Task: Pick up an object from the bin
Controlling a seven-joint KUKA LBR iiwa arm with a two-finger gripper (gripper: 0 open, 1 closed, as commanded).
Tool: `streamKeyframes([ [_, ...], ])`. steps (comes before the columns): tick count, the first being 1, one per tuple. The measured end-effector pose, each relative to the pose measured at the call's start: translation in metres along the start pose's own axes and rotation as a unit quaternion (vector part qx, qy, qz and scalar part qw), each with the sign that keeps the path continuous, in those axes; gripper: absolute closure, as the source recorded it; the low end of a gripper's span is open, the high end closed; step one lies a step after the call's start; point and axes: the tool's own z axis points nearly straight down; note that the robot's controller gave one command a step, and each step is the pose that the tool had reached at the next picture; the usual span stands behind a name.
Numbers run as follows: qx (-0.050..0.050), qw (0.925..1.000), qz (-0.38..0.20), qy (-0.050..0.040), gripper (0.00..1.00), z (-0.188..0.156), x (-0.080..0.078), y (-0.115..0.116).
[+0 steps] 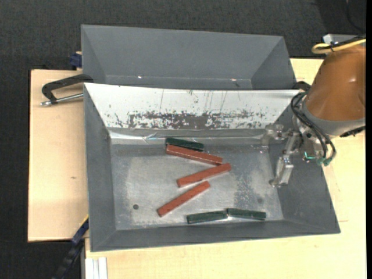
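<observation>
The lower-right dark green bar (pixel 246 214), the loose thing nearest the gripper (pixel 281 176), lay flat on the floor of the bin (pixel 99 173) close to the front wall, in the lower right part of the frame. A second dark green bar (pixel 207 217) lay end to end with it on its left. The gripper hung above and to the right of these two, over bare floor beside the bin's right wall, with nothing under it and nothing seen in its grasp. Whether it was spread or pressed together could not be told. The arm (pixel 340 92), under its orange cover (pixel 343 74), came in from the right edge of the frame. Toward the middle of the frame three red bars lay slanted and well apart from the gripper: an upper red bar (pixel 193 154), a middle red bar (pixel 203 175) and a lowest red bar (pixel 183 199). A third dark green bar (pixel 185 144) lay just above the upper red bar, near the back wall.
</observation>
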Motion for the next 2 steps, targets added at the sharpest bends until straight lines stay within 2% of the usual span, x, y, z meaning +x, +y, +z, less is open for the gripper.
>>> streamKeyframes([
  [1, 0.001, 0.9994, -0.034, -0.0023, 0.00, 0.037, -0.006, 0.021],
  [2, 0.000, 1.0000, 0.007, -0.0019, 0.00, 0.076, -0.035, 0.068],
])
